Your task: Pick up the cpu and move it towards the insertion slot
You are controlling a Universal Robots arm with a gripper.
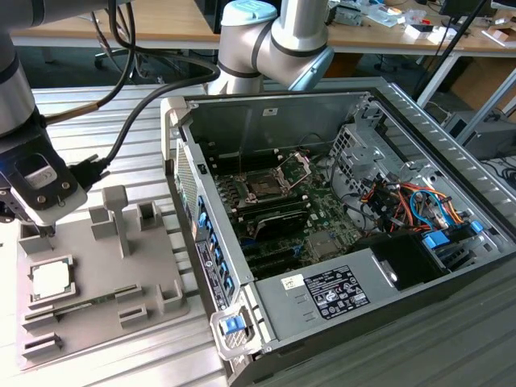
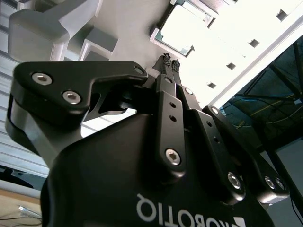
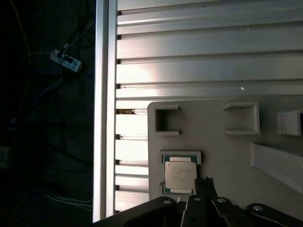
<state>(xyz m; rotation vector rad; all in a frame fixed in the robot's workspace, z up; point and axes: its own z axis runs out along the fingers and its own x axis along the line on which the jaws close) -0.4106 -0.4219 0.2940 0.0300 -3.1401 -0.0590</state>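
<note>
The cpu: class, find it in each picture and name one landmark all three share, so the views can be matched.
Exterior view: the cpu lies in a pocket of the grey tray, at the exterior view's left.
First wrist view: the cpu sits in its pocket, close beside the pincer.
Second wrist view: the cpu is the bright square just beyond the pincer.
Shared landmark: the grey tray with its raised blocks.

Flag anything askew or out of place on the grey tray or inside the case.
Nothing stands out. The small silver-topped square cpu lies flat and straight in its pocket on the grey tray; the shut pincer hangs near it. The silver-framed insertion slot has its plate raised.
</note>
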